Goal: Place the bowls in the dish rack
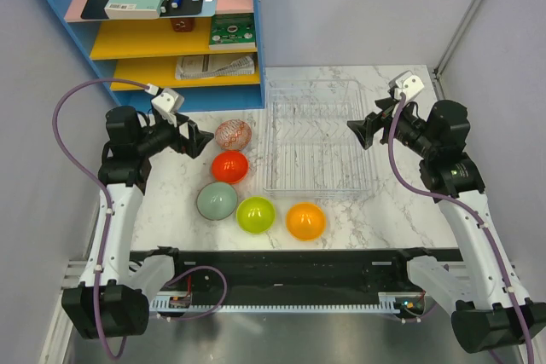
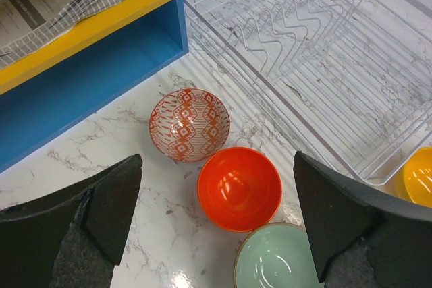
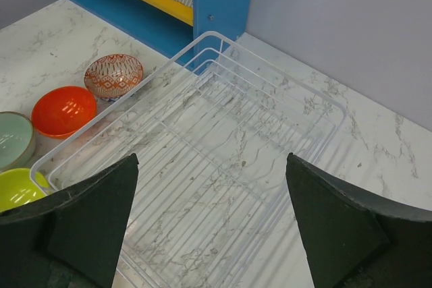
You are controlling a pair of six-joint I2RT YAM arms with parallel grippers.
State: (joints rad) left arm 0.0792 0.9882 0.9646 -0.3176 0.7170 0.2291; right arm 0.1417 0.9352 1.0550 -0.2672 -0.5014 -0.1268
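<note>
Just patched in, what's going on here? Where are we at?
Nothing is loaded yet. The dish rack is empty, and all five bowls sit on the table beside it: patterned, red, grey-green, lime green and orange. Both arms have their fingers open and hold nothing. The left gripper faces the patterned and red bowls; the right gripper faces the rack.

You are getting bright, even overhead light; glare is glinting off the glossy red round bowl (image 2: 239, 188) and the white marble bench (image 2: 179, 276), and shadows are falling soft.
</note>
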